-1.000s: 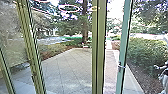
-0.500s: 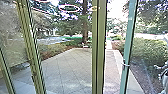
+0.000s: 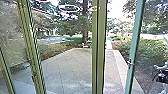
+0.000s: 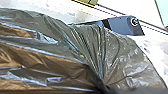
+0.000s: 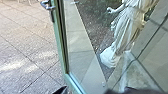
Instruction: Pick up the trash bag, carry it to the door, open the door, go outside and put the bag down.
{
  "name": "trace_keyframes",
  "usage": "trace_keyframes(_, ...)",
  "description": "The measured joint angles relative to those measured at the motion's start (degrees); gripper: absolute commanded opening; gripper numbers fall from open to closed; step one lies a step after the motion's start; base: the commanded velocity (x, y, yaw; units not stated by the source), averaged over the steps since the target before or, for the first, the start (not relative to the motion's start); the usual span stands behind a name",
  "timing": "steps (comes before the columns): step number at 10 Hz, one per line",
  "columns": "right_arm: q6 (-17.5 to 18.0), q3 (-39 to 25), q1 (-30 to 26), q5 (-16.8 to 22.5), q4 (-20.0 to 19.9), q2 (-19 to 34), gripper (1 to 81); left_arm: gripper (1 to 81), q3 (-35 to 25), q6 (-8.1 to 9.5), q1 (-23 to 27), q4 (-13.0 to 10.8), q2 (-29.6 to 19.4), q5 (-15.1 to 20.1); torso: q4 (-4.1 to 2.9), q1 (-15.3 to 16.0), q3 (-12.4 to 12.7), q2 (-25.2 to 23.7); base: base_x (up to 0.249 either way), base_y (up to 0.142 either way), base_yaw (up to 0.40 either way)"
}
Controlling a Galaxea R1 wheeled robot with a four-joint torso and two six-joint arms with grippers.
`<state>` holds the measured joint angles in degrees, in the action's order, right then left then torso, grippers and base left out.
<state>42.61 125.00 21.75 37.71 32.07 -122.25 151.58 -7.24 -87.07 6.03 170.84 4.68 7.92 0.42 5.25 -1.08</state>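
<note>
Trash bag (image 4: pixel 82 47) bunches between the left jaws, held; right jaws, I can't tell.

An olive-green mullion (image 3: pixel 99 50) stands before a paved patio (image 3: pixel 67 65) laid in large slabs, patches of sunlight (image 5: pixel 12 64) lying across it. Beyond are a tree trunk (image 3: pixel 85 27) and leafy shrubs (image 3: pixel 147 50). A white draped statue (image 5: pixel 125 32) stands near a planting bed (image 5: pixel 96 30).

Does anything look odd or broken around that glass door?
Nothing looks spilled or broken. The one odd sight is the pinkish oval rings seeming to float among the trees, high in the head view; they are probably reflections in the glass. The door stands open.
</note>
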Motion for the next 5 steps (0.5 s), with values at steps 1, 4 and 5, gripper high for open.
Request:
trace_keyframes(1,-0.44,-2.90,1.89,2.10,-4.95,-1.12,81.1,1.0,0.00,0.02,0.00,-0.02,0.24,0.00,0.00,0.00,0.00,0.00,0.000,0.000,0.000)
trace_keyframes(4,-1.77,-9.33,8.16,4.05,-12.86,-2.56,81.1,1.0,0.00,-0.02,0.02,-0.04,0.33,0.00,0.00,0.00,0.00,0.00,0.000,0.000,0.000)
trace_keyframes(5,-2.10,-10.03,11.61,4.38,-13.69,-2.80,81.1,1.0,0.00,-0.02,0.02,-0.06,0.46,0.00,0.00,0.00,0.00,0.00,0.000,0.000,0.000)
